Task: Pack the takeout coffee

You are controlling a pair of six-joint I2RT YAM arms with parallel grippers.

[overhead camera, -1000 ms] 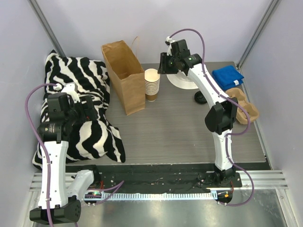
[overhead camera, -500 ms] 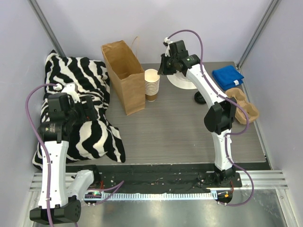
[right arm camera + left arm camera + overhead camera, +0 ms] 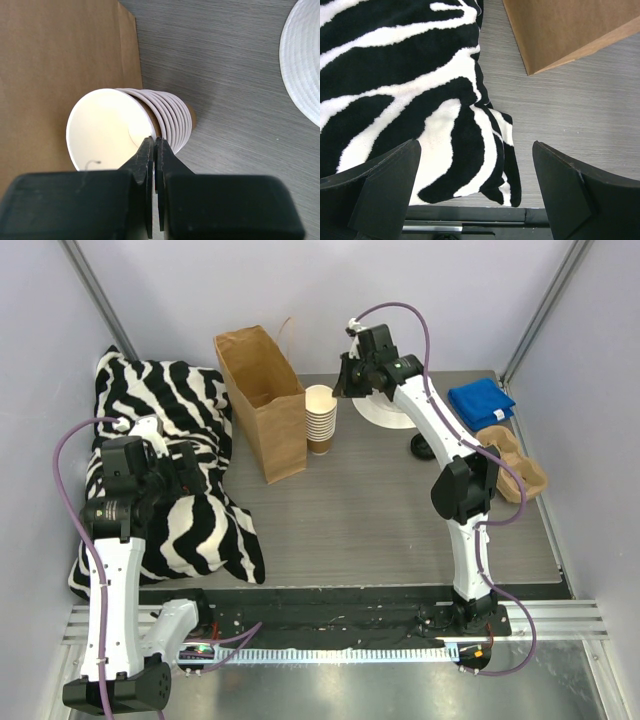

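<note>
Takeout coffee: no finished, lidded cup shows in any view; its parts look to be apart, a cup on the stack and a lid on the table.

Top view, layout: the stack of cups [image 3: 320, 418] stands just beside the open paper bag [image 3: 262, 400]. A black lid [image 3: 423, 447] lies on the table [image 3: 350, 520] near the white plate [image 3: 385, 415], well apart from the stack.
Top view, arms: the right gripper [image 3: 345, 380] hangs over the stack. The left gripper [image 3: 190, 465] rests above the zebra cloth [image 3: 170, 390].

Left wrist view, jaws: spread wide and holding nothing, with cloth and a bag corner below.

Right wrist view, jaws: closed to a sliver on the rim of the top cup [image 3: 102, 127], seemingly one finger inside and one outside.
Right wrist view, grip quality: the pinch sits on the rim's near edge, so the wall may flex.

Step in hand: likely freeing one cup from the stack.
Doing it well: lift straight up and slowly, so the nested cups below stay put and the stack does not tip toward the bag.
Risk: a second cup may ride up with the first, so watch for it.
Afterwards: the cup probably needs the lid before bagging.
</note>
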